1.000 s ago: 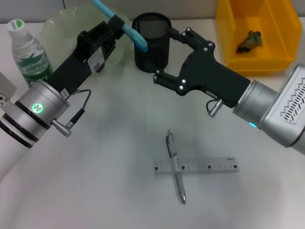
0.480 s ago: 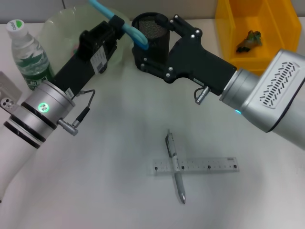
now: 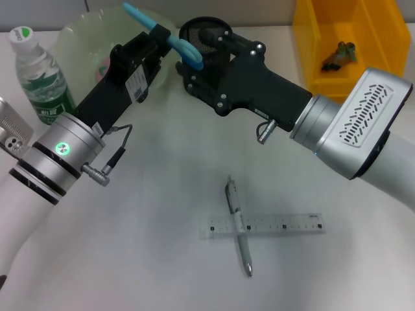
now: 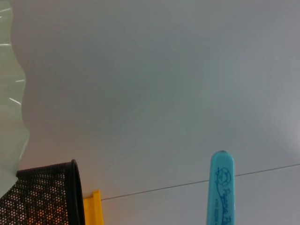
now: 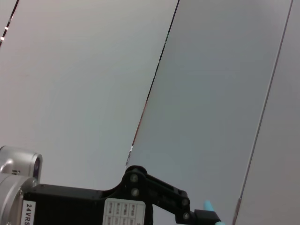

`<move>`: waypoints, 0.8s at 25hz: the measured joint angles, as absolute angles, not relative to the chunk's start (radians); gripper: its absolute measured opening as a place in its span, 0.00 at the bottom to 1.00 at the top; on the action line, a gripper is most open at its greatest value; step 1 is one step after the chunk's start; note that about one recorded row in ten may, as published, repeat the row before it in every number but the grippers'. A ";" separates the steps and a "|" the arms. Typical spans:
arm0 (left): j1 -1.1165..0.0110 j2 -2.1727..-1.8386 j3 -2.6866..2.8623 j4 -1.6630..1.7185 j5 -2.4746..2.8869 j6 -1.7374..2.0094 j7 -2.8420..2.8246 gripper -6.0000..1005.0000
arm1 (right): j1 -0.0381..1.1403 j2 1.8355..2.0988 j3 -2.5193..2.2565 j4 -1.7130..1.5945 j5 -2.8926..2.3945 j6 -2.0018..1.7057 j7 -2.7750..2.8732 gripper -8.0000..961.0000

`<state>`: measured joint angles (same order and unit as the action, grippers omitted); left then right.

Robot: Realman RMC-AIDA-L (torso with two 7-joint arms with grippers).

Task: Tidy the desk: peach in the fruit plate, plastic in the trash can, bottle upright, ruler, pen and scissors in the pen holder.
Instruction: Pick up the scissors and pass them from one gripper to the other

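Note:
My left gripper (image 3: pixel 157 35) is shut on the light blue scissors (image 3: pixel 170 37) and holds them tilted in the air, just left of the black mesh pen holder (image 3: pixel 206 24). My right gripper (image 3: pixel 201 55) is open in front of the pen holder, its fingers on either side of the scissors' handle loop. The silver pen (image 3: pixel 238 225) lies across the clear ruler (image 3: pixel 267 225) on the table in front. The bottle (image 3: pixel 39 72) stands upright at far left. The green fruit plate (image 3: pixel 78 35) holds something pink, mostly hidden. The left wrist view shows the scissors' blade tip (image 4: pixel 221 187) and the pen holder (image 4: pixel 43 197).
A yellow bin (image 3: pixel 363 78) at the back right holds a crumpled scrap (image 3: pixel 341 54). My left arm's silver-grey camera housing sits at the left edge. The right wrist view shows my left gripper (image 5: pixel 140 199) against a pale wall.
My right gripper has swung left across the front of the pen holder, up to the scissors' handle. My left arm has shifted slightly, still holding the scissors.

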<state>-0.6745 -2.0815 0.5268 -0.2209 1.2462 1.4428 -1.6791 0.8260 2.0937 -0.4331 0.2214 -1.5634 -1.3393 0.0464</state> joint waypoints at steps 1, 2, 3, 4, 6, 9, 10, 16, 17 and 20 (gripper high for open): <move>-0.674 -2.082 0.527 -0.221 1.248 1.443 -1.679 0.34 | 0.825 2.094 -0.433 0.221 -1.564 -1.339 0.044 0.74; -0.674 -2.082 0.526 -0.221 1.249 1.443 -1.679 0.34 | 0.824 2.094 -0.433 0.221 -1.564 -1.338 0.040 0.73; -0.674 -2.082 0.526 -0.221 1.250 1.443 -1.679 0.34 | 0.824 2.094 -0.433 0.221 -1.564 -1.335 0.034 0.73; -0.673 -2.082 0.525 -0.221 1.253 1.446 -1.679 0.34 | 0.824 2.094 -0.433 0.222 -1.564 -1.331 0.029 0.69; -0.673 -2.082 0.525 -0.221 1.254 1.448 -1.679 0.34 | 0.824 2.094 -0.432 0.224 -1.565 -1.328 0.025 0.59; -0.672 -2.082 0.525 -0.221 1.255 1.449 -1.678 0.34 | 0.824 2.094 -0.432 0.226 -1.565 -1.326 0.024 0.47; -0.672 -2.082 0.525 -0.221 1.256 1.450 -1.677 0.34 | 0.824 2.094 -0.432 0.227 -1.565 -1.326 0.024 0.44; -0.674 -2.082 0.525 -0.221 1.269 1.457 -1.677 0.35 | 0.824 2.094 -0.430 0.227 -1.566 -1.318 0.023 0.31; -0.674 -2.082 0.525 -0.223 1.269 1.459 -1.677 0.35 | 0.824 2.094 -0.430 0.227 -1.566 -1.316 0.023 0.31; -0.675 -2.081 0.525 -0.229 1.270 1.462 -1.675 0.35 | 0.824 2.094 -0.429 0.227 -1.566 -1.314 0.023 0.31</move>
<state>-0.6749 -2.0815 0.5246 -0.2292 1.2702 1.4624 -1.6752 0.8238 2.0937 -0.4295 0.2271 -1.5663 -1.3137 0.0230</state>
